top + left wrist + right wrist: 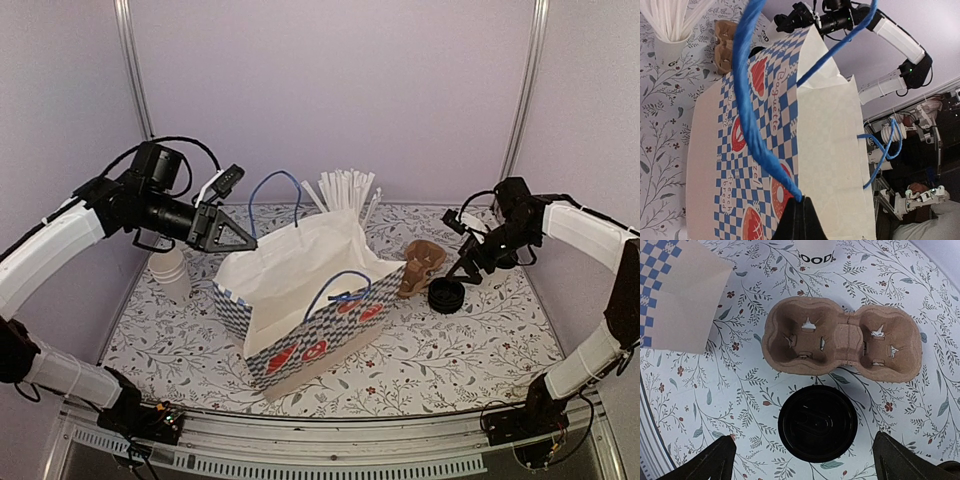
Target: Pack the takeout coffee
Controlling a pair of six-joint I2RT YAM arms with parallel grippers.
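The flowered bench (pixel 450 350), with pale walls around it, carries a checkered paper bag (pixel 300 290) at its middle. The left fingers (pixel 797 222) are closed on the bag's blue handle (pixel 747 100). Left of the bag stands the white paper cup (pixel 172 272), probably light and easy to crush, so hold it gently at the sides. Right of the bag lies the black lid (pixel 817 422), likely thin and slippery, below the wide-open, empty right fingers (pixel 710 462).

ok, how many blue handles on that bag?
2. One handle rises from the bag's far rim, its base at the shut left gripper. The other lies over the near checkered side. None looks hidden.
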